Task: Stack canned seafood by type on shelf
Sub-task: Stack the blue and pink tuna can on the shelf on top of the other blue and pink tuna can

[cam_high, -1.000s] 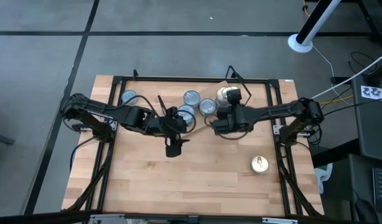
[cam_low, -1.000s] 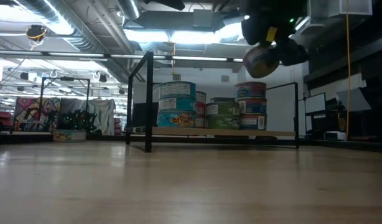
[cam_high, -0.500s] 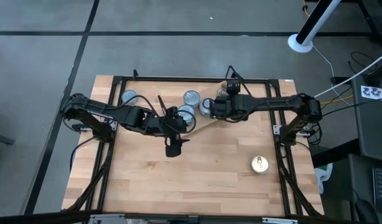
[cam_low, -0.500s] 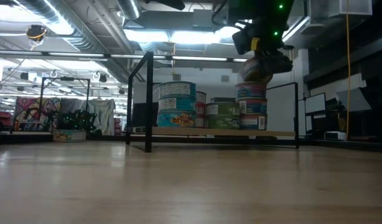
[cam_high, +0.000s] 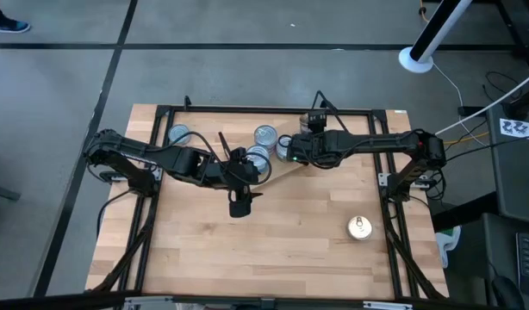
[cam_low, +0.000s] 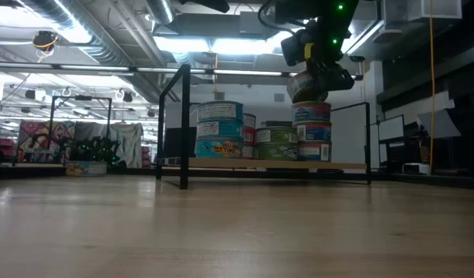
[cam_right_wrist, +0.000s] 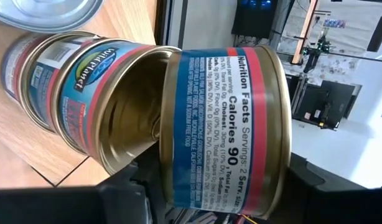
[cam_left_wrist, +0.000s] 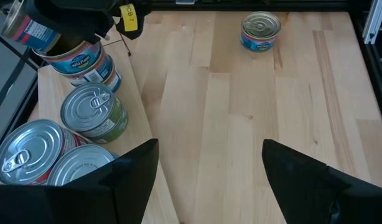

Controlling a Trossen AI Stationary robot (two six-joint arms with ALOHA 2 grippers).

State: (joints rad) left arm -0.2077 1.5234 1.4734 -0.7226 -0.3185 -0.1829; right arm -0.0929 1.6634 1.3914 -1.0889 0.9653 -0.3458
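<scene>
My right gripper (cam_low: pixel 313 71) is shut on a blue-and-red-labelled tin (cam_right_wrist: pixel 225 124), tilted just above a three-tin stack of blue-labelled tins (cam_low: pixel 313 131) at the shelf's right part. The shelf (cam_low: pixel 221 164) is a light plank on black wire legs, and it also bears blue and green tins (cam_low: pixel 218 130). In the high view the right gripper (cam_high: pixel 292 150) is over the silvery-topped tins (cam_high: pixel 264 134). My left gripper (cam_high: pixel 239 207) hovers open near the table's middle, just in front of the shelf. One more tin (cam_high: pixel 360 226) stands on its base on the tabletop, near the right edge. My right gripper pinches the tin between its two fingers (cam_right_wrist: pixel 134 186) across the tin's flat ends. The tin is tilted, its flat end turned toward the stack's top tin (cam_right_wrist: pixel 85 87). Whether its lower rim touches that tin, I cannot tell.
A black tube frame (cam_high: pixel 161 112) runs around the table's edges. The shelf's upright wire end (cam_low: pixel 183 123) stands left of the tins. Bare wood (cam_high: pixel 273 250) spreads over the near half of the table. The lone tin (cam_left_wrist: pixel 260 31) sits far from the shelf.
My right gripper, keeping its hold on the tin, has moved from in front of the shelf toward the far edge and left, coming over the right-hand stack and sinking a little. The tin now hangs tilted just above the stack's top.
</scene>
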